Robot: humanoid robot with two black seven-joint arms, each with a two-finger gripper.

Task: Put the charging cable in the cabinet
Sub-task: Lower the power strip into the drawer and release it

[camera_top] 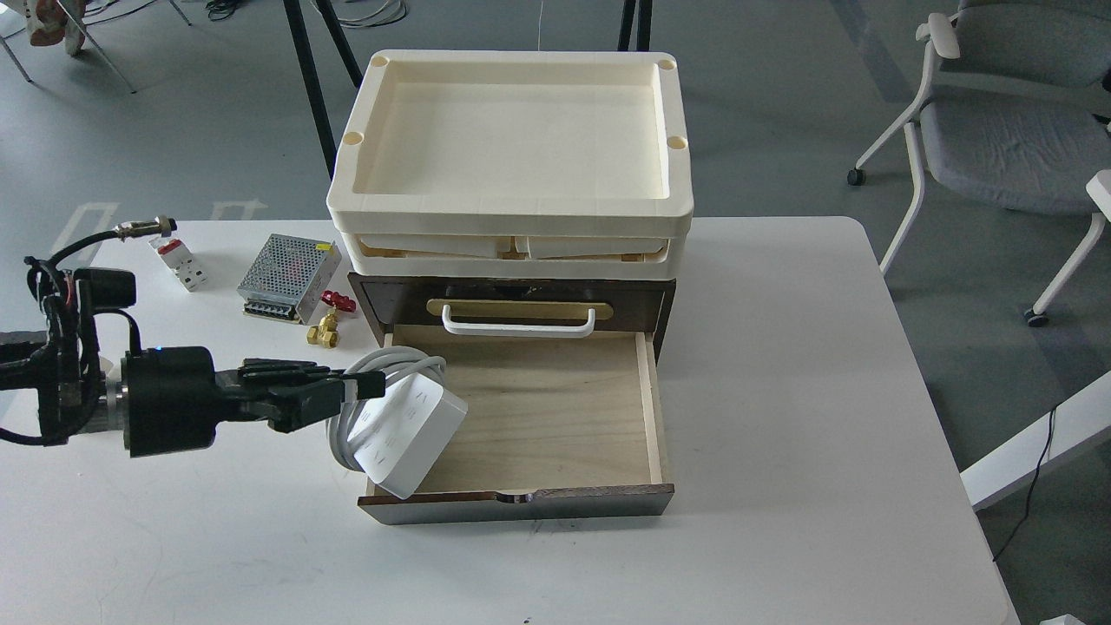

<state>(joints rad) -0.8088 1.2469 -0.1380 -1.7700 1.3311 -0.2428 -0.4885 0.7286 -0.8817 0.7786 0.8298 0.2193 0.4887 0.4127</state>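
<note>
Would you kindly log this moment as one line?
left gripper: jaws shut on charging cable | cable: over open cabinet drawer's left edge | right: unseen

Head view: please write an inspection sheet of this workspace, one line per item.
Surface: white table, partly bare.
Job's things: charging cable tilted over the left edge of the open bottom drawer of the cabinet.
Clutter: cream trays on cabinet; breaker block, metal power-supply box, brass valve.
End effectors: left end effector shut on charging cable; right not in view.
Cables: black wiring on left arm.
Surroundings: grey chair.
</note>
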